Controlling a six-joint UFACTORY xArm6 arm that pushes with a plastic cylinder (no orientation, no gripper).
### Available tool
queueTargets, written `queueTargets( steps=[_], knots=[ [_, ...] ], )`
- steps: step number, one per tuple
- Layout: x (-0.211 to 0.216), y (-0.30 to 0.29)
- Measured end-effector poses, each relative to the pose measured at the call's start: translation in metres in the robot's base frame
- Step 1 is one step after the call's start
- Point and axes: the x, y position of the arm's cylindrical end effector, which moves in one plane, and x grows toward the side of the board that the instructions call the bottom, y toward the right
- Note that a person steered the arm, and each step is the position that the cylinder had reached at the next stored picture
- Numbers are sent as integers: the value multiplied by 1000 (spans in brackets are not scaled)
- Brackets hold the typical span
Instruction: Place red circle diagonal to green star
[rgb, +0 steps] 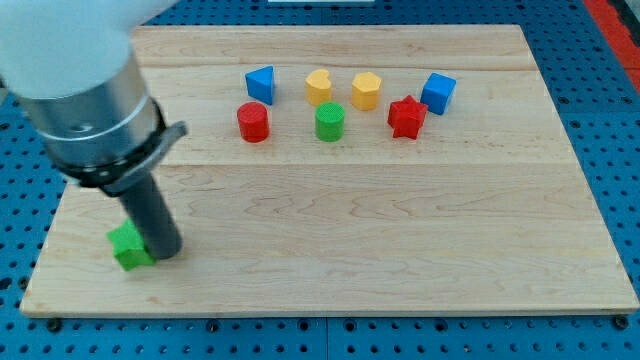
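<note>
The red circle stands on the wooden board in the upper middle, left of the green circle. The green star lies near the board's lower left corner, partly hidden by the rod. My tip touches the board right beside the green star, at its right side. The red circle is far up and to the right of the star and my tip.
A row near the top holds a blue triangle, a yellow heart, a yellow hexagon and a blue cube. A red star lies below the cube. The board's lower edge runs close under the green star.
</note>
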Motion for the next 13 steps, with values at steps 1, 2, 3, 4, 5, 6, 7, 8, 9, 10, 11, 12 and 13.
queueTargets(
  steps=[1,2,3,4,5,6,7,8,9,10,11,12,13],
  knots=[
    [0,-5],
    [-48,8],
    [-115,9],
    [-170,4],
    [-208,60],
    [-209,114],
    [-183,133],
    [-168,78],
    [-207,92],
    [-195,55],
    [-142,43],
    [-100,45],
    [-102,68]
  ],
)
